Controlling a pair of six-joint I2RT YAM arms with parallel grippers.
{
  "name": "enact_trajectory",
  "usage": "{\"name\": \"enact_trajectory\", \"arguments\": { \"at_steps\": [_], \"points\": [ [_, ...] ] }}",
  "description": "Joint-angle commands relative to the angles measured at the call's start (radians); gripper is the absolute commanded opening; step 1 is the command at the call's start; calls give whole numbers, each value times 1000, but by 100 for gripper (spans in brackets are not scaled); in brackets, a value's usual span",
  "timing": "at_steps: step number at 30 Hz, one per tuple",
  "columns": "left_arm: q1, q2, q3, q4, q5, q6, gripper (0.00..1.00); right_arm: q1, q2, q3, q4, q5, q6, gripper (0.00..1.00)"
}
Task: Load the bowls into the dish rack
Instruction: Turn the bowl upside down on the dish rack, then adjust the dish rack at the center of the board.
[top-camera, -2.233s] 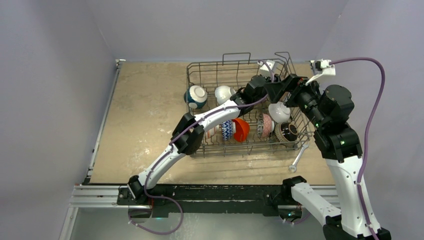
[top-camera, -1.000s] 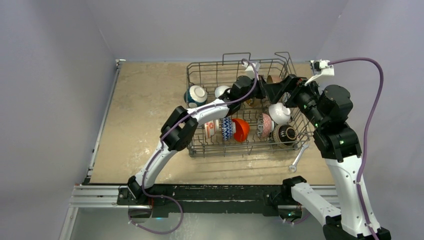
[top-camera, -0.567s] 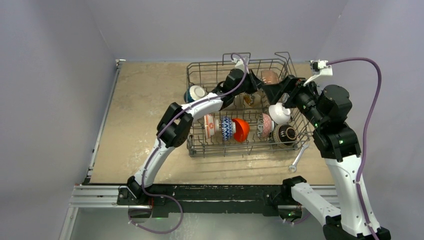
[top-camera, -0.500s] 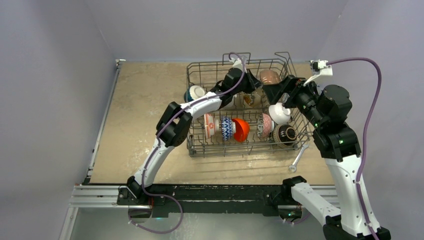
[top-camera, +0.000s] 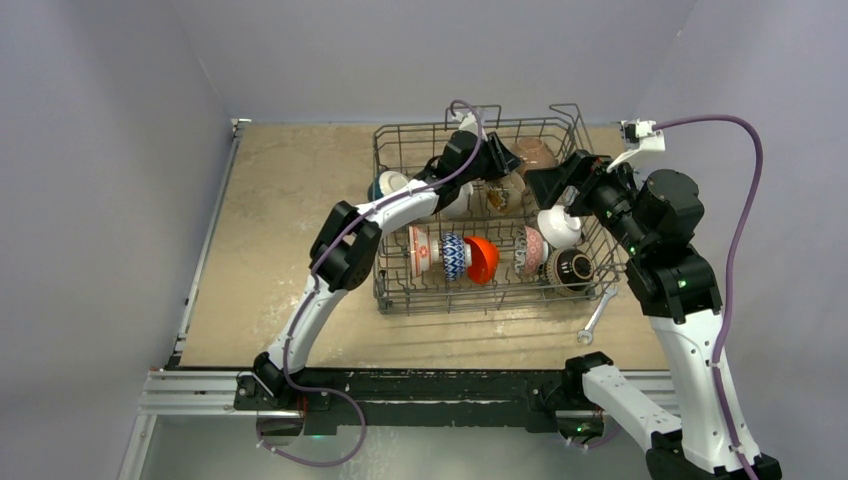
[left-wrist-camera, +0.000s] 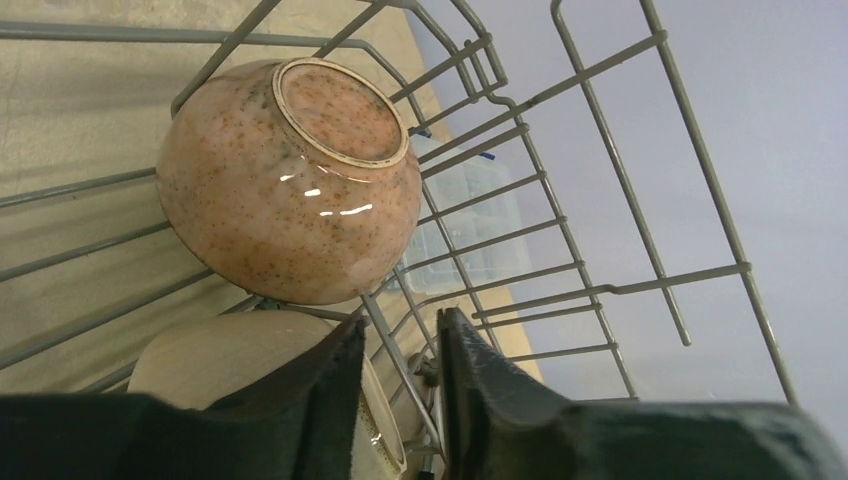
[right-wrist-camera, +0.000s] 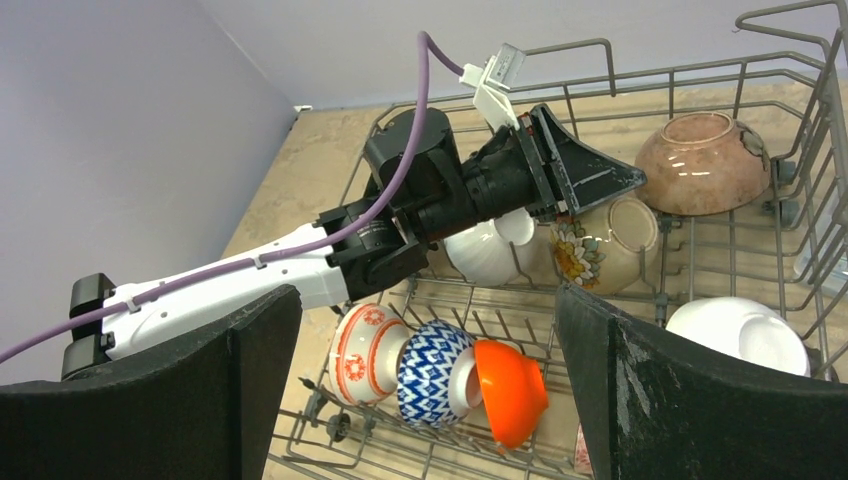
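Observation:
The dish rack (top-camera: 395, 290) stands mid-table with several bowls in it: red-patterned (top-camera: 420, 250), blue-patterned (top-camera: 455, 256), orange (top-camera: 482, 258), white (top-camera: 558, 226), dark (top-camera: 572, 268), teal (top-camera: 388, 185). My left gripper (left-wrist-camera: 400, 320) reaches into the back of the rack, just below the brown speckled bowl (left-wrist-camera: 290, 180), which leans on the rack wall. Its jaws stand a little apart, with a rack wire and the rim of a cream floral bowl (right-wrist-camera: 605, 240) in the gap, gripping nothing. My right gripper (right-wrist-camera: 425, 290) hovers wide open over the rack, holding nothing.
A metal wrench (top-camera: 597, 318) lies on the table by the rack's front right corner. A clear plastic box (left-wrist-camera: 470, 225) shows through the rack's right side wires. Walls close in behind and on both sides. Bare table lies left of the rack.
My left arm has swung toward the rack's back left, and its jaws are slightly less open than before. The brown bowl now shows in the back right corner. The right arm has not moved.

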Motion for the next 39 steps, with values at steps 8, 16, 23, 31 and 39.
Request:
{"name": "enact_trajectory", "arguments": {
  "at_steps": [8, 16, 23, 31, 39],
  "points": [
    [18, -243, -129, 190, -4, 108, 55, -2, 17, -9, 45, -55, -17, 99],
    [127, -540, -409, 207, -6, 239, 85, -3, 80, 1, 72, -139, -28, 99],
    [326, -890, -739, 34, -20, 371, 94, -3, 161, -3, 132, -192, -11, 99],
    [423, -1234, -1084, -215, -198, 495, 99, -27, 290, 33, 161, -118, -25, 99],
    [425, -1483, -1360, -277, -310, 462, 99, -282, 381, 17, 242, -173, 33, 99]
  ]
}}
